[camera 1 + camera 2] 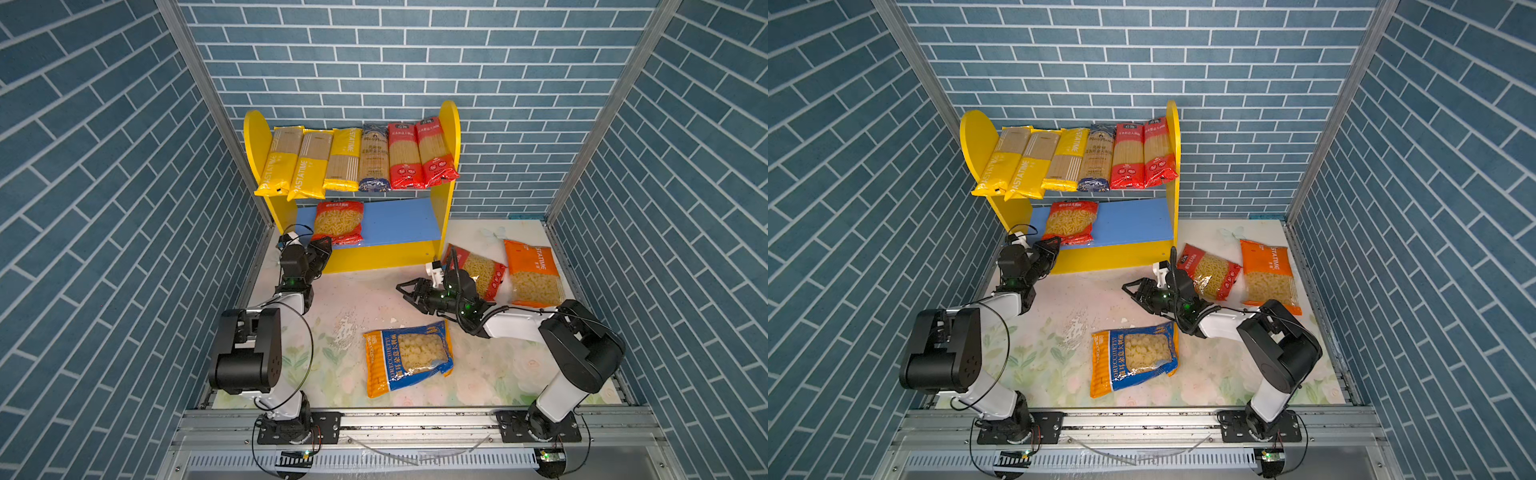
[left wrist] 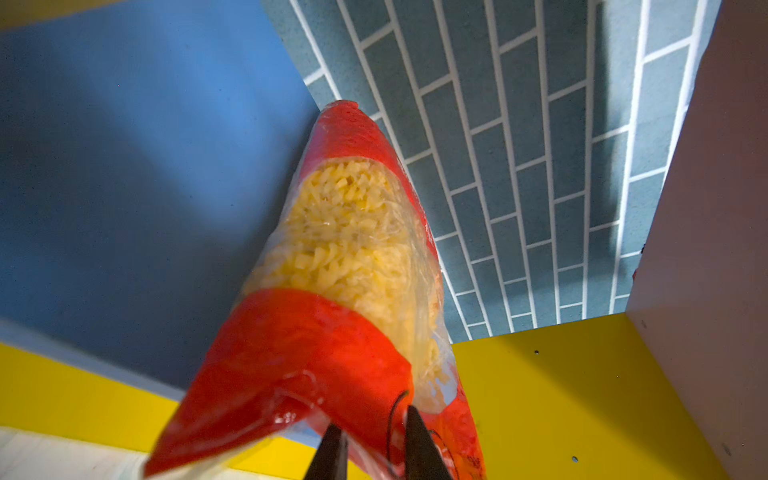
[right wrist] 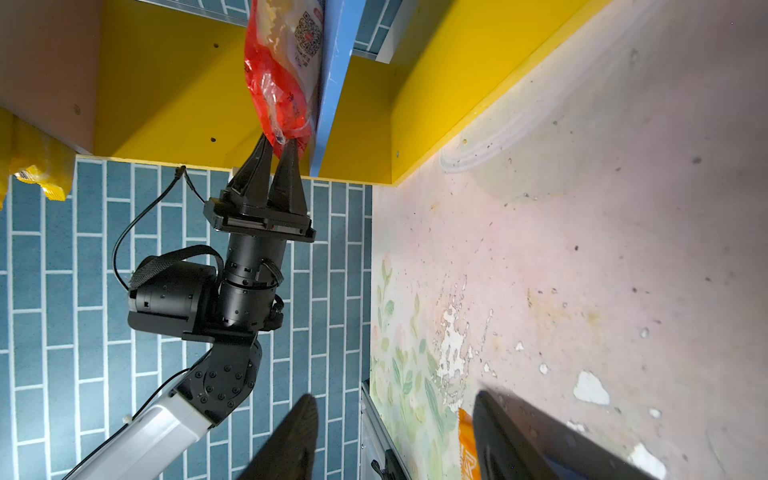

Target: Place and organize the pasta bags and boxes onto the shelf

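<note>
The left fingers (image 3: 254, 170) are pinched together on the near seam of the red short-pasta bag (image 2: 349, 232). The bag lies just ahead of them on the blue board (image 1: 399, 224) of the shelf (image 1: 451, 124). Whether the film is firmly clamped or only nipped is hard to judge from here. The bag looks soft, crinkly and slippery, with loose pasta likely to shift, so the flat seam suits dragging better than lifting. The right fingers (image 3: 286, 440) stand apart, empty, with the blue-orange bag (image 1: 409, 357) near them on the tabletop (image 1: 357, 299).
</note>
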Available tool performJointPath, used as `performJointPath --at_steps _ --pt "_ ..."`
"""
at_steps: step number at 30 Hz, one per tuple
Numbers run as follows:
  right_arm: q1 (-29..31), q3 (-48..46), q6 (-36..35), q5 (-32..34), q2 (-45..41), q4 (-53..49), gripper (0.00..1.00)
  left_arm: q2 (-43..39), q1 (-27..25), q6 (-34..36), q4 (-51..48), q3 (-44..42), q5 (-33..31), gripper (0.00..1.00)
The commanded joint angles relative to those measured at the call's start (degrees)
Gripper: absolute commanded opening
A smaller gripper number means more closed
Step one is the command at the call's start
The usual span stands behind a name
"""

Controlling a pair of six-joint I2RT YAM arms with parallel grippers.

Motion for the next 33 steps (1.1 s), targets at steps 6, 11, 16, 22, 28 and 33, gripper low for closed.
performJointPath --at_steps 6,11,16,22,28,33 --pt "0.24 -2.81 -1.26 3.58 -6.36 -0.98 0.60 -3.43 3.86 5.38 -0.07 2.90 -2.37 0.01" --pt "0.33 -2.74 -2.05 4.23 -7.18 -1.55 0.60 -5.88 5.21 9.48 -3.16 3.35 -3.97 0.00" --pt "0.44 -3.23 -2.10 3.26 -7.41 -2.07 0.59 -8.36 5.22 13.44 0.07 -1.62 -13.78 0.00" --pt "0.41 -3.83 -4.24 3.65 -9.54 -5.96 0.59 -7.96 1.58 12.47 6.47 -6.79 -24.03 0.00" --pt "0.33 -3.93 -4.77 3.96 -10.01 -6.57 0.59 -5.30 -5.37 12.93 11.42 -7.31 -34.79 0.00" --pt "0.50 -4.22 -4.77 3.70 -10.87 -6.54 0.59 0.23 -7.61 12.87 13.25 -2.95 -36.80 0.00"
